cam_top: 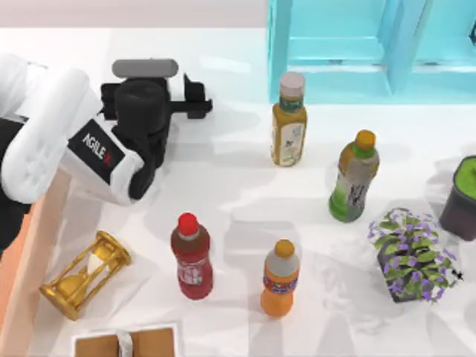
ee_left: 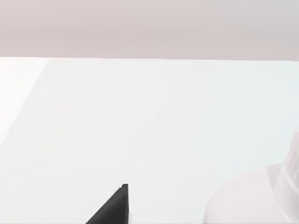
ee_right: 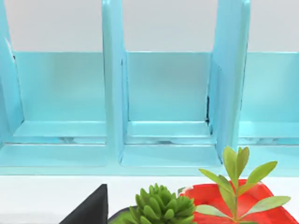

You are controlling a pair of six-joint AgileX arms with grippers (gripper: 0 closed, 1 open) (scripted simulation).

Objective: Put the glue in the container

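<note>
Left arm: the AgileX arm reaches in from the left side, over the far left part of the table (cam_top: 238, 208).
Left claw (cam_top: 192, 108): it is black and sits far on the left, well apart from the bottles. I cannot tell if it is apart or together.
Left wrist view: bare white table, one black tip low down, and a round white shape at one corner. I cannot tell what that shape is.
Right claw (ee_right: 88, 211): a black tip near the cabinet (ee_right: 168, 107), just beside a green plant (ee_right: 161, 207) and a red pot (ee_right: 219, 205). I cannot tell if it is apart or together.
Glue: I cannot tell where it is.
Container (cam_top: 33, 253): its peach wall runs along the left edge, partly under the left arm.
Hourglass (cam_top: 85, 274): gold, lying tilted, just beside the container.
Red bottle (cam_top: 192, 256): near the middle, standing.
Orange bottle (cam_top: 280, 277): just right of the red bottle.
Yellow bottle (cam_top: 289, 119): far, close to the cabinet.
Green bottle (cam_top: 355, 177): right of the yellow bottle.
Purple flowers (cam_top: 409, 255): on the right, near side.
Dark pot (cam_top: 461, 197): at the right edge.
Brown box (cam_top: 125, 343): near edge, with a white band.
</note>
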